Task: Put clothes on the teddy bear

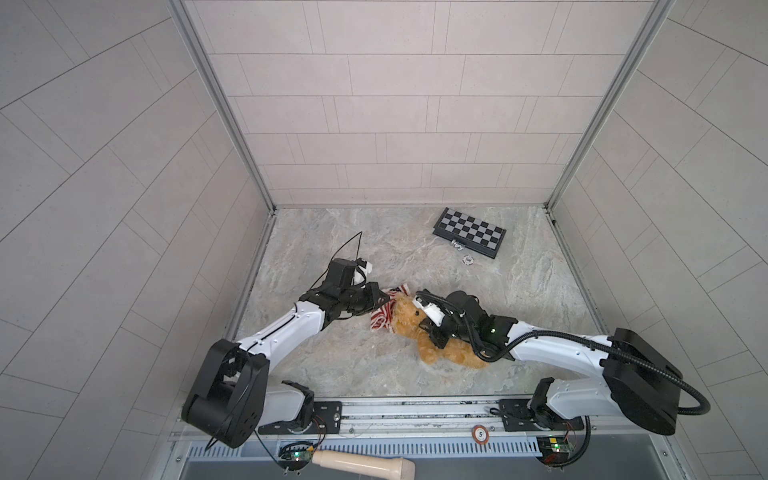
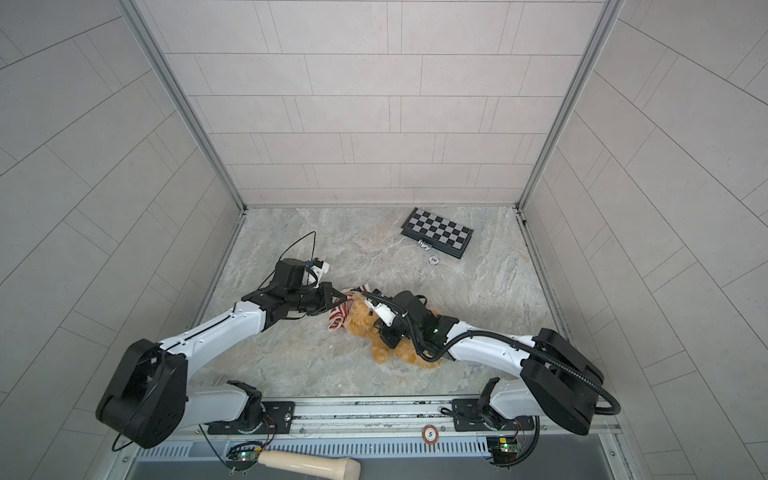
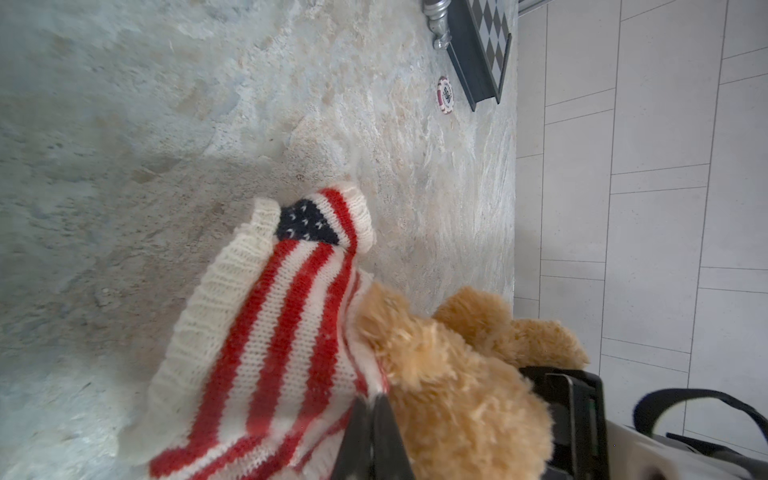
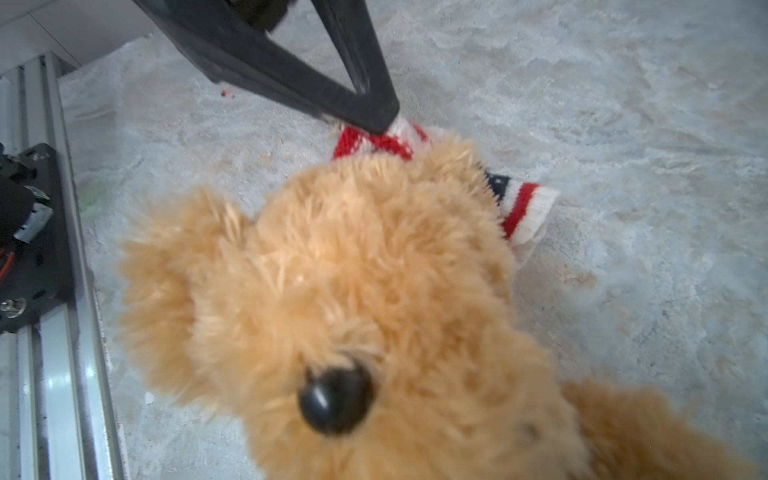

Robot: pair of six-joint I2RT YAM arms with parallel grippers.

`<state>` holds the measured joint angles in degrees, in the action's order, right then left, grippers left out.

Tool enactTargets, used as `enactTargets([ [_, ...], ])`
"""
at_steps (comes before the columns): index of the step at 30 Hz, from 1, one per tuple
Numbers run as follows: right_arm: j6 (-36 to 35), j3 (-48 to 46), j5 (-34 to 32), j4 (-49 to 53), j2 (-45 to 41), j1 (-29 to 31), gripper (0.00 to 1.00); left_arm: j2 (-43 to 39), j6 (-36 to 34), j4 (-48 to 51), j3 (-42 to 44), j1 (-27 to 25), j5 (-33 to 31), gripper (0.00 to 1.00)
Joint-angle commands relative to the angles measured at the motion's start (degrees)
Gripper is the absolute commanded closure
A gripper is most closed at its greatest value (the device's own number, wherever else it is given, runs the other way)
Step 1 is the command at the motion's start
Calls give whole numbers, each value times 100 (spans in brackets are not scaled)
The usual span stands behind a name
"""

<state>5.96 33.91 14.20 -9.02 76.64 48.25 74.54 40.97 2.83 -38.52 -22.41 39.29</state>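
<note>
Fingers (image 4: 291,79) of the left gripper (image 1: 386,296) are clamped tight on the striped part of the sweater (image 3: 270,332), with nothing else in them. The right gripper (image 1: 434,334) is pressed into the chest fur of the teddy bear (image 1: 415,322). Its fingertips are hidden there, so I can't tell if it's clamped or loose. The bear lies on the marble table (image 1: 332,374), well apart from the chessboard (image 1: 469,232), on the arm-base side of it. Progress, my read: early. The sweater is bunched against the back of the bear's head, touching it, on the side away from the chessboard. The head isn't through any opening, no limb is in a sleeve, the body is bare. Left to do: hem over the head, both arms into sleeves, pull down over the torso. Count: 1 bear, 1 sweater, 1 chessboard. At least 1 silver chess piece (image 3: 438,25) at the chessboard's edge, exact number unclear. 2 poker chips: one chip (image 1: 468,259) just beside the chessboard, the other chip (image 1: 481,435) well apart from it on the front rail. 1 wooden handle (image 1: 361,463), farther from the chessboard than that rail. 2 arms, 2 grippers.
</note>
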Motion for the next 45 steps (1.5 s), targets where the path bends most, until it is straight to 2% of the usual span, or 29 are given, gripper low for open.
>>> enactTargets([
  [1, -260, 241, -53, -106, 160, -96, 100, -142, -90, -186, -57, -116, 345, 100],
  [6, -371, 576, -45, 36, 613, -105, 100, -60, -121, -276, -115, -312, 689, 100],
  [11, -302, 555, -345, -142, 760, -112, 100, -129, -322, 118, -257, -401, 880, 100],
  [16, -384, 400, -453, -279, 611, -97, 100, -276, -651, 910, -517, -370, 870, 100],
  [22, -456, -208, -566, -899, 145, -79, 100, -361, -711, 1207, -819, -246, 1043, 100],
  [27, -473, -338, -777, -889, -206, -79, 100, -340, -1423, 2251, -1147, -237, 787, 100],
  [32, -409, -270, -918, -582, -379, -81, 100, -281, -1220, 1824, -852, -237, 751, 100],
  [37, -273, -281, -1457, -126, -710, -77, 100, -258, -834, 1189, -641, -235, 728, 100],
  [39, -225, -328, -1634, 47, -843, -81, 100, -254, -904, 1199, -692, -229, 754, 100],
  [45, -599, -379, -1490, 177, -835, 92, 100, -82, -878, 1229, -814, -172, 760, 100],
])
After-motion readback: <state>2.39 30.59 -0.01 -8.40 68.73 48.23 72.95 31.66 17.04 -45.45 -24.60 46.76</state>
